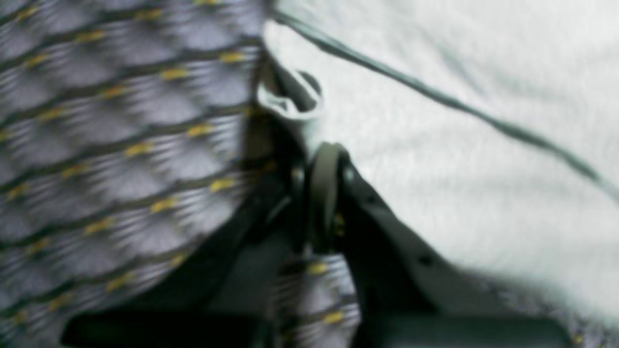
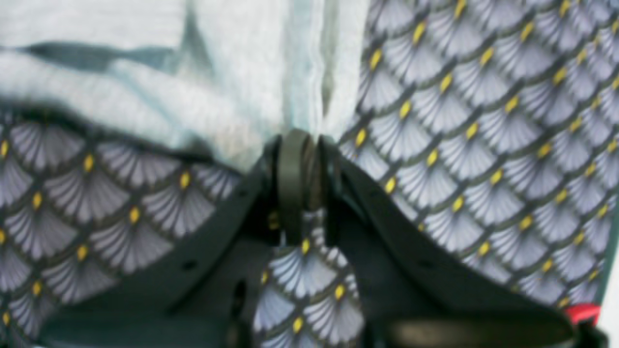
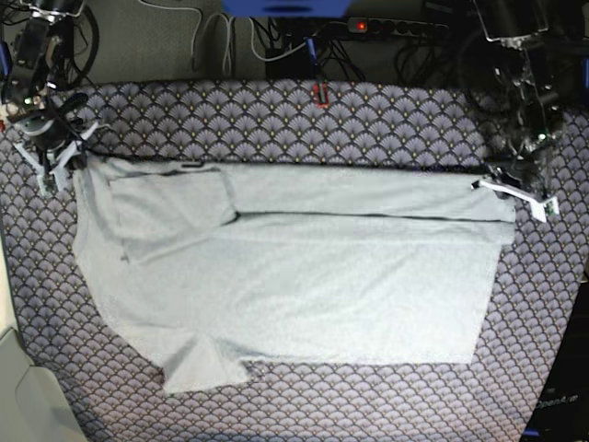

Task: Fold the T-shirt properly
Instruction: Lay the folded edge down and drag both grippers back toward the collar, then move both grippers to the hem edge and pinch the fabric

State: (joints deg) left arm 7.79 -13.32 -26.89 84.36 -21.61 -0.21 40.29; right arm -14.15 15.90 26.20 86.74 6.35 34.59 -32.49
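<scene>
**First Long Fold Laid, Both Hands at the Far Corners**

While the fan-patterned tablecloth (image 3: pixel 276 110) covers the whole worktop, the T-shirt (image 3: pixel 304 295) lies spread across its middle, its far long edge already doubled toward the centre. The left hand (image 3: pixel 515 195) is pressed together on the hem corner; the right hand (image 3: pixel 55 157) pinches the shirt's edge at the collar-end corner. To do this fold well, I judge both corners should be set down level so the crease stays straight, then let go together. One sleeve (image 3: pixel 207 364) juts out at the near edge. Cables (image 3: pixel 276 46) lie beyond the cloth, clear of the work.
</scene>
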